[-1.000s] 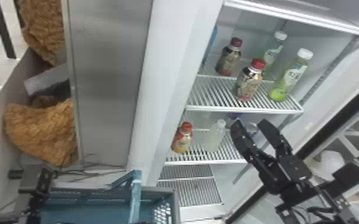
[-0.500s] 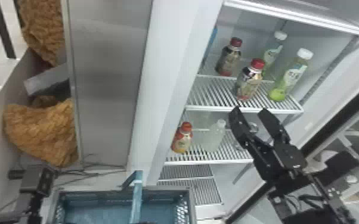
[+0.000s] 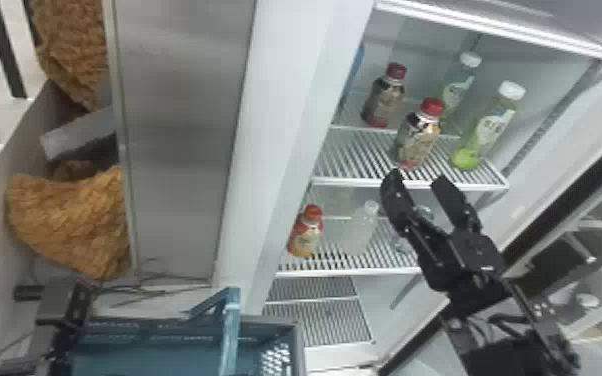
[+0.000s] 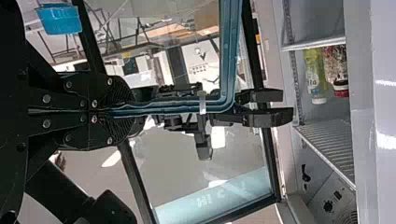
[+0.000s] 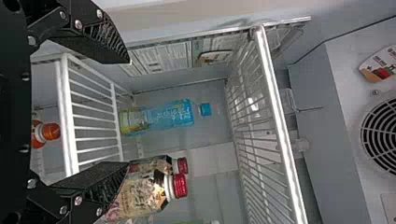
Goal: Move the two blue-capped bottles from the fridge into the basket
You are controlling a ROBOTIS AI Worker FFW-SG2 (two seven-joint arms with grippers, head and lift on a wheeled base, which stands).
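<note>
In the head view, my right gripper [image 3: 417,182] stands open at the front of the fridge, near the edge between its shelves. A narrow blue strip of a bottle [image 3: 354,75] shows behind the fridge's side wall on the upper shelf. In the right wrist view, the blue-capped bottle [image 5: 170,114] stands deep inside, beyond the open right gripper [image 5: 127,113], with nothing between the fingers. The basket [image 3: 175,325] is at the bottom of the head view beside my left arm [image 3: 65,310]. My left gripper [image 4: 123,110] is shut on the basket handle [image 4: 229,56].
Two red-capped dark bottles [image 3: 417,135] and two white-capped green ones [image 3: 490,125] share the upper shelf [image 3: 365,150]. Below stand an orange-capped bottle [image 3: 306,232] and a clear one [image 3: 360,230]. The fridge's side wall [image 3: 285,125] separates basket and shelves.
My right gripper has risen from the lower shelf toward the upper shelf edge, staying open. The basket shifted right and then partly back left in the head view.
</note>
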